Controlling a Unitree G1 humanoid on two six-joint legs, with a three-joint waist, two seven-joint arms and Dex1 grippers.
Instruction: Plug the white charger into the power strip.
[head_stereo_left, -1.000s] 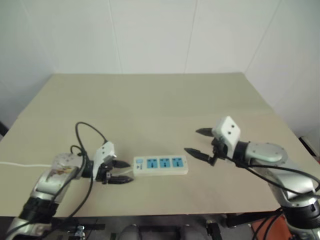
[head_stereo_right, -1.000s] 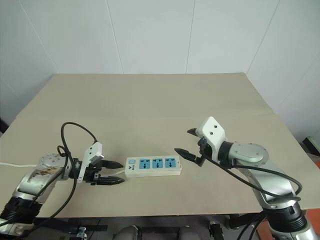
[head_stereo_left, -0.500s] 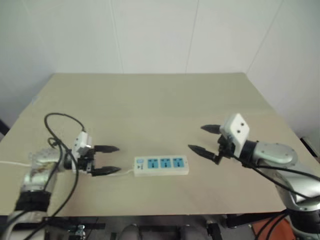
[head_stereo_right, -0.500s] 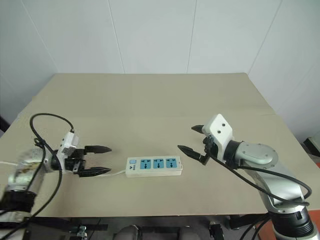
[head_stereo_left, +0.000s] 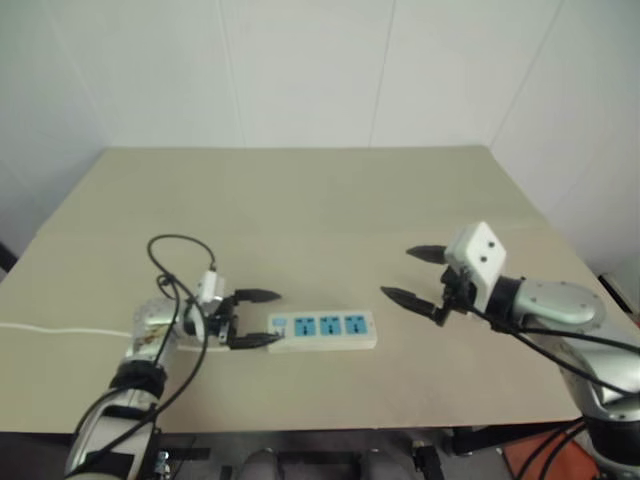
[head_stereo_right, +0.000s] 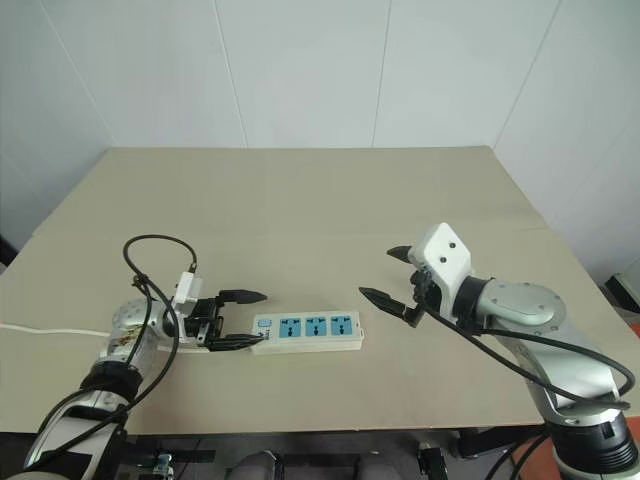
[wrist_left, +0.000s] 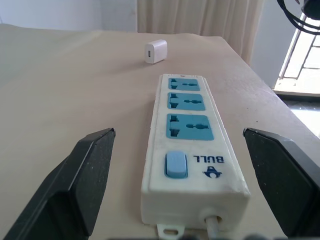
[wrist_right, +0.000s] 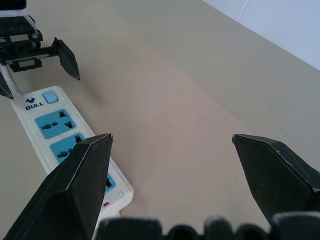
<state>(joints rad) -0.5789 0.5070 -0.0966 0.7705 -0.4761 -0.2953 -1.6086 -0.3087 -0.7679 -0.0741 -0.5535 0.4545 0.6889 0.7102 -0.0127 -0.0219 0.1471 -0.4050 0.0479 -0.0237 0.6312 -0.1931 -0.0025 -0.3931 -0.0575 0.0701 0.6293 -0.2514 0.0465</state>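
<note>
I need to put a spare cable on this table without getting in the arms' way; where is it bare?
The far half of the table, between the wall and the power strip, is bare. The near strip is crowded: the left gripper sits at the strip's switch end, the right gripper past its other end.

A plain beige tabletop (head_stereo_left: 330, 200) carries a long white power strip (head_stereo_left: 322, 330) with three blue sockets, lying flat near its front edge. A small white boxy charger (wrist_left: 155, 51) lies on the tabletop beyond the strip's far end, apart from it.
</note>
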